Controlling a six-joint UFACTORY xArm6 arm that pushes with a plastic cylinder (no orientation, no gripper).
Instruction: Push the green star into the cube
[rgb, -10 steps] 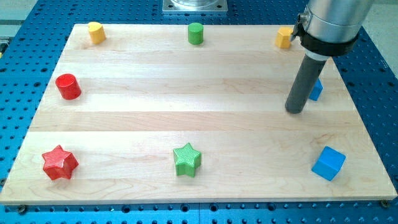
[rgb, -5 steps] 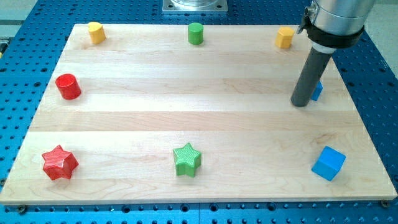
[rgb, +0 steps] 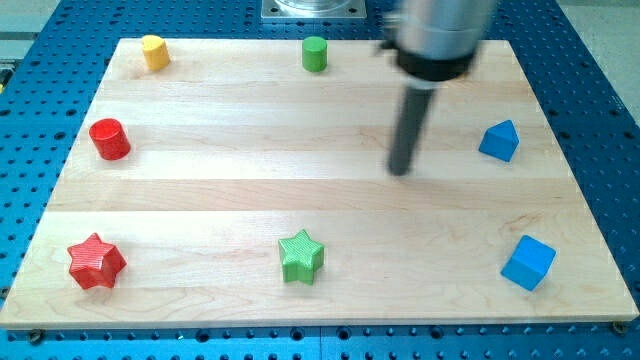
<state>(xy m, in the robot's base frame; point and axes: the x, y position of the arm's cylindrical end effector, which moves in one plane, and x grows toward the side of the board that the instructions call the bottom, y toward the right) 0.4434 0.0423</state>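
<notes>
Dark rod over bare wood, our tip (rgb: 401, 172) touching no block.
We see the green star (rgb: 301, 256) well below it toward the view's left, and the blue cube (rgb: 528, 262) near the bottom right, far from the star.

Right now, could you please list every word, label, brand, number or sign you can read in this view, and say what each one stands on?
None: no readable text shows on the wooden board, the blue perforated table, the blocks, or the arm above my tip.
</notes>
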